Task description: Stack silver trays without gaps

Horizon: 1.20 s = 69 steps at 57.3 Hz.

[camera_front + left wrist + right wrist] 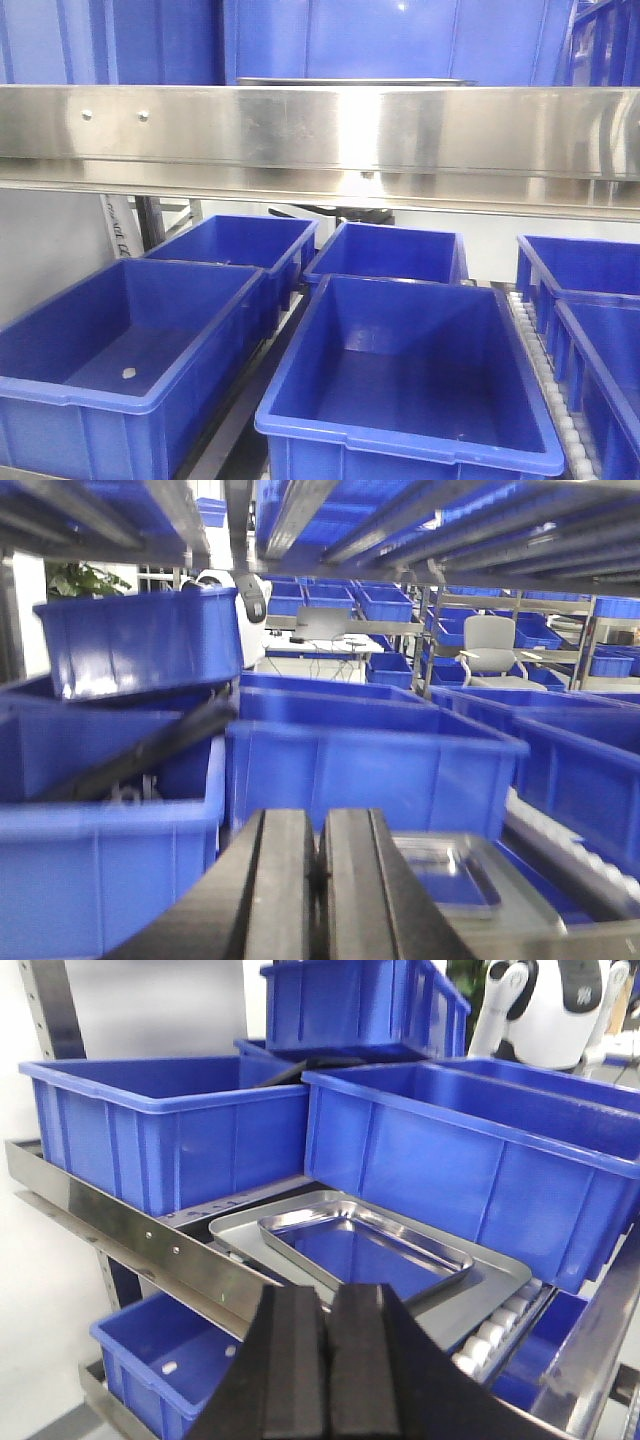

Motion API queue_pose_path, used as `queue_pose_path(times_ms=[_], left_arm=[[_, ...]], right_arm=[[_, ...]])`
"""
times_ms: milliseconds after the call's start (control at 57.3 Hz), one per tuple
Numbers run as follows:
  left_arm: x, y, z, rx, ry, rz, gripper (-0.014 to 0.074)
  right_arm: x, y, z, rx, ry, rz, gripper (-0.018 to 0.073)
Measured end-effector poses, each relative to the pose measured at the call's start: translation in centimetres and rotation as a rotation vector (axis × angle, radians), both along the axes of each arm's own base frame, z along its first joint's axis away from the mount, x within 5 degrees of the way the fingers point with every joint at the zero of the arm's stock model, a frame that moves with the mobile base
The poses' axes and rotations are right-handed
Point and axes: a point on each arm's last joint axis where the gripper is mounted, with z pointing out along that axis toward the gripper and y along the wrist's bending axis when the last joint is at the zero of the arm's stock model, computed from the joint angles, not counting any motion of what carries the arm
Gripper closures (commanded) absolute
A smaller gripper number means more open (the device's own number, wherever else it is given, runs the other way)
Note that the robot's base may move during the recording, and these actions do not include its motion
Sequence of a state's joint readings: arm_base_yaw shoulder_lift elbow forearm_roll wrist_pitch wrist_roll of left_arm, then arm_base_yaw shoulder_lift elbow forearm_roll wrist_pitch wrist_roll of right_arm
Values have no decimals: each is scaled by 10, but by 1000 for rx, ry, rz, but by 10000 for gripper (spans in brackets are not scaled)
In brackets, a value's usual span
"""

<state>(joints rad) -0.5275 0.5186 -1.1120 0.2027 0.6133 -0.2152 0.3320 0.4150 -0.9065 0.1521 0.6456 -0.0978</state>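
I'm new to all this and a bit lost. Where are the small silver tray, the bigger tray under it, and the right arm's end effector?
small silver tray (365, 1250): right wrist view, its shiny floor.
bigger silver tray (490, 1280): right wrist view, bare right side.
right end effector (327, 1380): right wrist view, seam between its black fingers.

Beyond the right fingers (325, 1335), two deep blue plastic bins (175, 1125) (470, 1165) stand side by side on the shelf, with a third blue bin (365, 1005) behind them, higher up. A long steel shelf beam (150, 1235) with screws runs to the left of those fingers, and a lower blue bin (165, 1355) sits beneath it. Ahead of the left fingers (320, 880) stands a blue bin (370, 765); far behind are a grey office chair (490, 645) and a desk (320, 640).
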Motion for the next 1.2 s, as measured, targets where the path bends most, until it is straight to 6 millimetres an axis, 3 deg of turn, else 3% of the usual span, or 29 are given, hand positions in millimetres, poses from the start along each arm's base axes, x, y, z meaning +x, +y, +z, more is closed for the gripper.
queue_pose_path(times_ms=[192,436,1030,1205], left_arm=[[-45,24,-51,-55,-28,-25,602],[-80,46,-92,-83,-59,-17,602],[-82,47,-100,-65,3,-14,602],[-82,47,-100,-65,3,-14,602]], right_arm=[[-22,-7,-24,9,-24,2,640],[-33,-11,-26,15,-49,5,640],[-29,-10,-32,9,-38,-3,640],[-16,-13,-45,38,-136,-205,640]])
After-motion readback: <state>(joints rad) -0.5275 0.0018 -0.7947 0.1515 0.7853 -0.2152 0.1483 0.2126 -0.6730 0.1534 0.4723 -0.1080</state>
